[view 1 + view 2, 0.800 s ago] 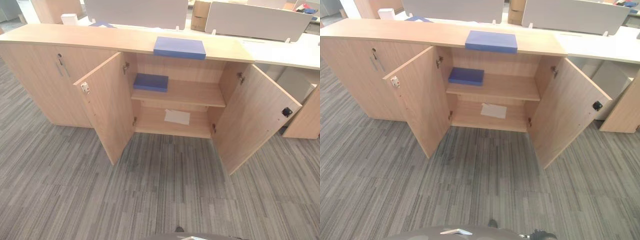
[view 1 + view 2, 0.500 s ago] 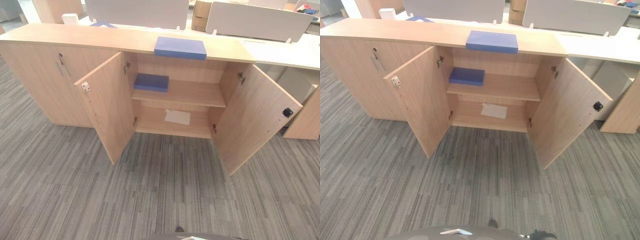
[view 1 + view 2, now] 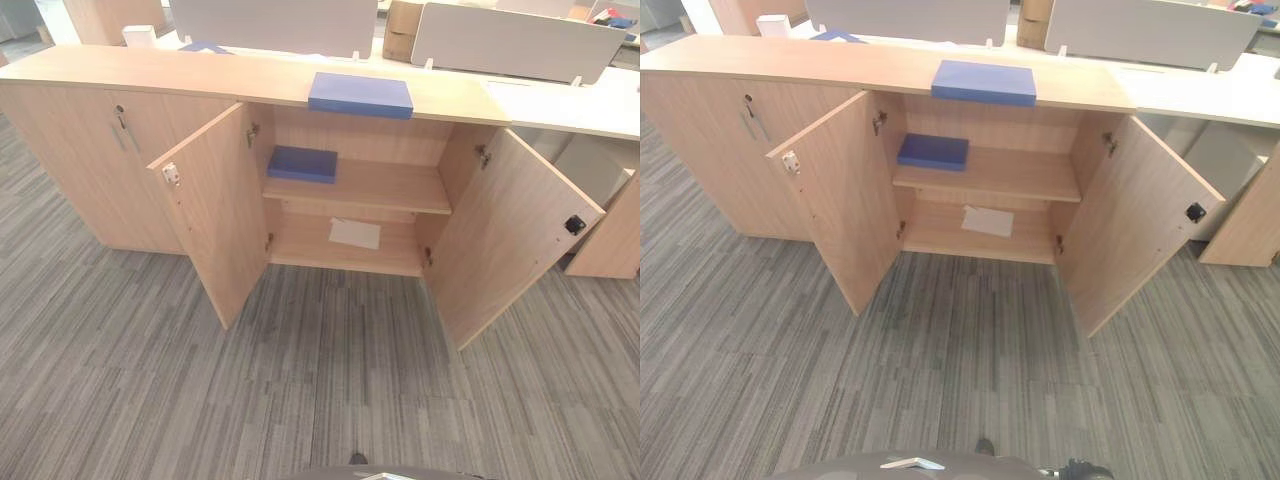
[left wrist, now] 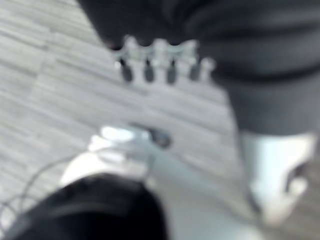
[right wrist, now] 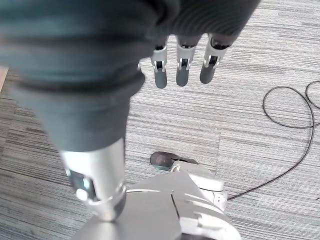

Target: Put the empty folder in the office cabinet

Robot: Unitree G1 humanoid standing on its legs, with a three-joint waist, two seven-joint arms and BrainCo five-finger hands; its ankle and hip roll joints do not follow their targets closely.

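The blue folder [image 3: 360, 95], seen upper centre on the cabinet [image 3: 120, 70] top above its open doors, is judged light, stiff and smooth, best gripped at its overhanging front edge, while both hands [image 5: 182, 62] [image 4: 160, 62] hang spread and empty.

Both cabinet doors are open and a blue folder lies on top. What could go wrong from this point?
1. Another blue folder already lies on the upper shelf, so the robot might treat the job as done or grab the wrong one.
2. The folder on the cabinet top overhangs the front edge slightly; a clumsy reach could knock it off.
3. The open left door and right door flank the approach, and an arm could bump either.
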